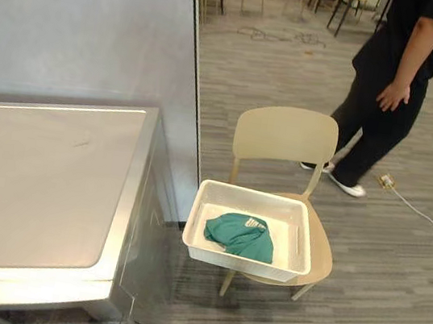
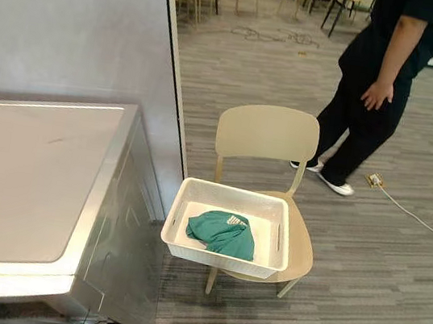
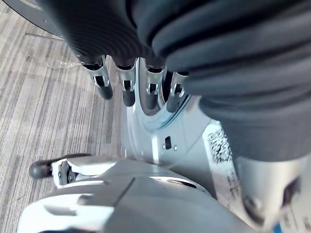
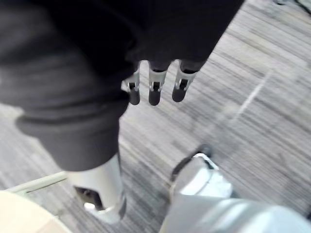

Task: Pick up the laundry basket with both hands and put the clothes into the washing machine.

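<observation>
Grey plank floor [image 1: 391, 302] spreads around a beige chair [image 1: 286, 136], and the white laundry basket [image 1: 238, 261] sits on its seat, jutting past the seat's front and left edges. Inside lies 1 crumpled green garment [image 1: 240, 235], soft and loose, so I judge the load light.

The basket looks like thin stiff plastic. It should lift easily but may flex or tip if I take it unevenly, and the garment could slide. I would take hold under the rolled rim on the 2 side walls, where a slot shows in the right one.

My left hand [image 3: 127, 82] and my right hand [image 4: 155, 90] hang low over the floor, fingers straight and slightly apart, holding nothing.

Room is tight on the left. The washing machine [image 1: 34, 184] stands just beside the basket, with a grey wall [image 1: 83, 20] behind it, and the chair's backrest blocks the far side. The right and near sides are open. A person [image 1: 393, 74] in black stands beyond the chair, well apart, with a white cable [image 1: 428, 218] trailing on the floor near their feet.
</observation>
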